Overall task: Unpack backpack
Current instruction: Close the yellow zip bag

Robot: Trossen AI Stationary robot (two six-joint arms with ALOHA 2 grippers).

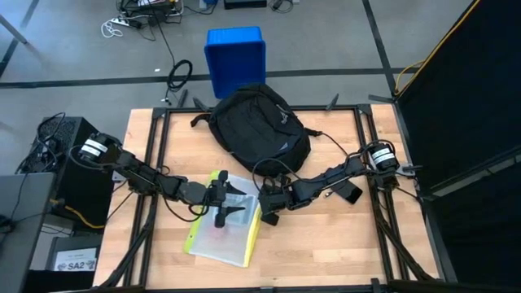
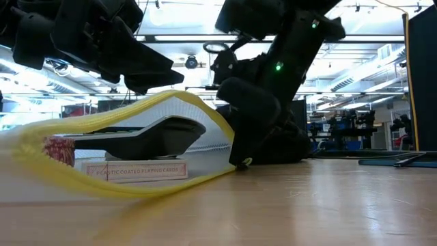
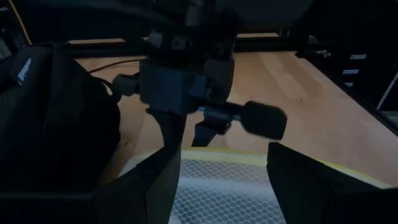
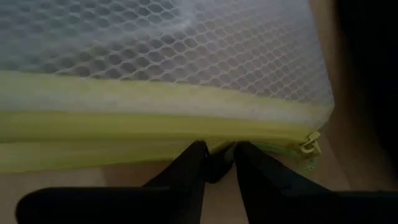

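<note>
Nearest, a yellow-edged mesh zip pouch (image 1: 224,232) lies on the desk (image 1: 326,244), the left gripper (image 1: 230,203) above it with jaws spread, the right gripper (image 4: 217,163) with jaws nearly together pinching its yellow edge, and the black backpack (image 1: 259,126) beyond.

Backpack (image 1: 259,126): large, black, soft fabric, rounded oval shape; lies flat on tabletop (image 1: 342,236) at far middle edge; black straps trail off both sides; small grey zipper pull on upper face; in low view only dark bulk at back.
</note>
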